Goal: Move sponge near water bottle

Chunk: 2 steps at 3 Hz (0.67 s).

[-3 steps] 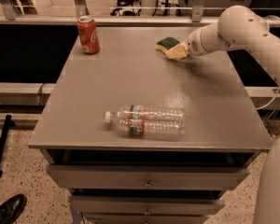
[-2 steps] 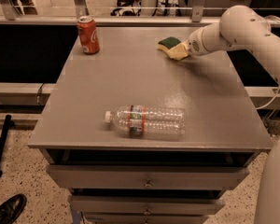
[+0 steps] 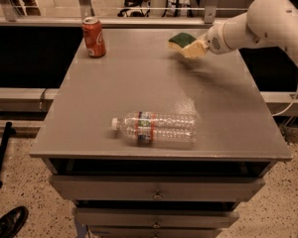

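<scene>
The sponge [image 3: 178, 40], dark green on top with pale yellow foam beneath, is at the far right of the grey table [image 3: 139, 83], held a little above the surface. My gripper [image 3: 192, 49] reaches in from the right on the white arm and is shut on the sponge's right end. The water bottle [image 3: 156, 128] is clear with a white cap and a red-and-blue label. It lies on its side near the table's front edge, cap pointing left, well apart from the sponge.
A red soda can [image 3: 94, 36] stands upright at the far left corner of the table. Drawers [image 3: 154, 192] sit below the tabletop. A metal rail [image 3: 139, 20] runs behind the table. A dark shoe [image 3: 7, 223] is on the floor at lower left.
The gripper and the sponge have risen slightly off the table at the far right. The bottle and the can have not moved.
</scene>
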Tool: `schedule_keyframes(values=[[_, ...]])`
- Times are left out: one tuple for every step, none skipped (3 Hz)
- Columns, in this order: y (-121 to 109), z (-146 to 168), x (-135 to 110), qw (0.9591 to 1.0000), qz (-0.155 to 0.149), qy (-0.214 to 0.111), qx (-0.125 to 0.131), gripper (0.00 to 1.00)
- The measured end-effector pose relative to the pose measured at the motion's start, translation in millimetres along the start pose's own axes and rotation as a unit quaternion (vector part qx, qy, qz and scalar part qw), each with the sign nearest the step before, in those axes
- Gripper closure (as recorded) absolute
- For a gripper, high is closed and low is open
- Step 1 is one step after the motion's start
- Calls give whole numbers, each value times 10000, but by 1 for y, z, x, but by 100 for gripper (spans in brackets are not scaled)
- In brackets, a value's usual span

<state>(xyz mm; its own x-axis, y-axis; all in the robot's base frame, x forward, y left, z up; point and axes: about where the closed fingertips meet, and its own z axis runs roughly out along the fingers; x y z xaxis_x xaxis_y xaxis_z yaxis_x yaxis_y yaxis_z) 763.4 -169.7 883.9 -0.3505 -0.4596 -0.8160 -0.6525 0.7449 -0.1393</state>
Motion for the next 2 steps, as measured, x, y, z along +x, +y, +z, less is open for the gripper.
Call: schedule_keyframes(values=[[28, -37, 1, 9974, -483, 28, -528, 100], [53, -56, 13, 9910, -900, 131, -982, 100]])
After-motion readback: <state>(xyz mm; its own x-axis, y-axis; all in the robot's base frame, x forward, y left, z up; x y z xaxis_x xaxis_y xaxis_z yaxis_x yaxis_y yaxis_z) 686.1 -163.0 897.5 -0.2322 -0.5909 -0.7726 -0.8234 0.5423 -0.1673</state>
